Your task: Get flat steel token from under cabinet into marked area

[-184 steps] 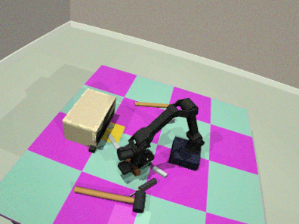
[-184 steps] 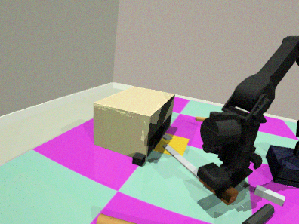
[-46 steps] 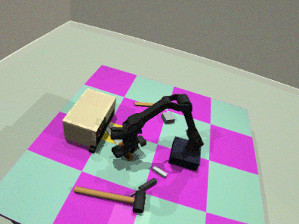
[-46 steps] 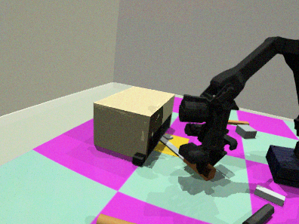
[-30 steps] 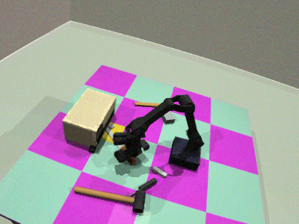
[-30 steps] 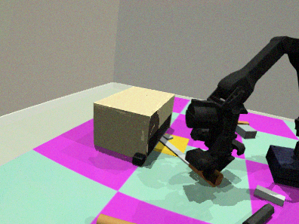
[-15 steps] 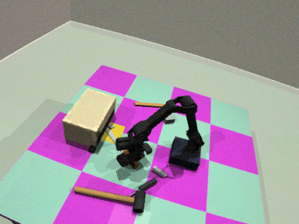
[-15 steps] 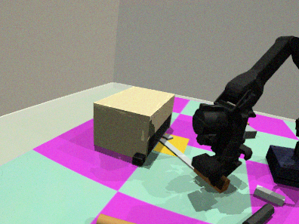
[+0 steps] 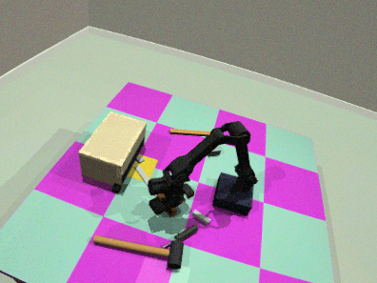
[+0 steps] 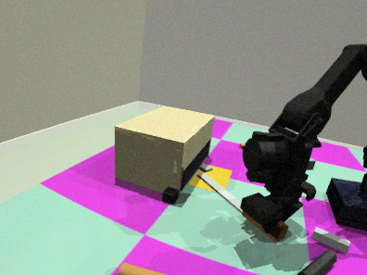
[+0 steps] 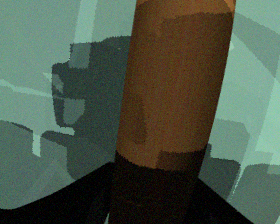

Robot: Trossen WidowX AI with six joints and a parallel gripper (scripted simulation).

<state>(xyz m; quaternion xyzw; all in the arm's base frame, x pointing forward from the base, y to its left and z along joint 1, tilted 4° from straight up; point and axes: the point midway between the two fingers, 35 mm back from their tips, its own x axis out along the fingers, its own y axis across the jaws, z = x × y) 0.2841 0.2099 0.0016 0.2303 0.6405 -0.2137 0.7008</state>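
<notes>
Top: handle (image 9: 172,212) (image 10: 279,231) (image 11: 175,85) pinched in hand (image 9: 167,203) (image 10: 265,220) (image 11: 150,177), blade (image 9: 141,174) (image 10: 221,192) toward eleven o'clock, presumably for raking; exterior: grey piece (image 9: 139,159) (image 10: 206,168), perhaps the token, at ten, beside cabinet (image 9: 114,134) (image 10: 148,158); wrist: handle toward twelve, likely for reach

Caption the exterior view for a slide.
The gripper grips a wooden handle, its pale blade angled toward the cream cabinet over the yellow area.

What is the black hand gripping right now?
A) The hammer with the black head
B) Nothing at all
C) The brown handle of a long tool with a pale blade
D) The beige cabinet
C: the brown handle sits between the hand's fingers, with the pale blade reaching toward the cabinet.
</notes>
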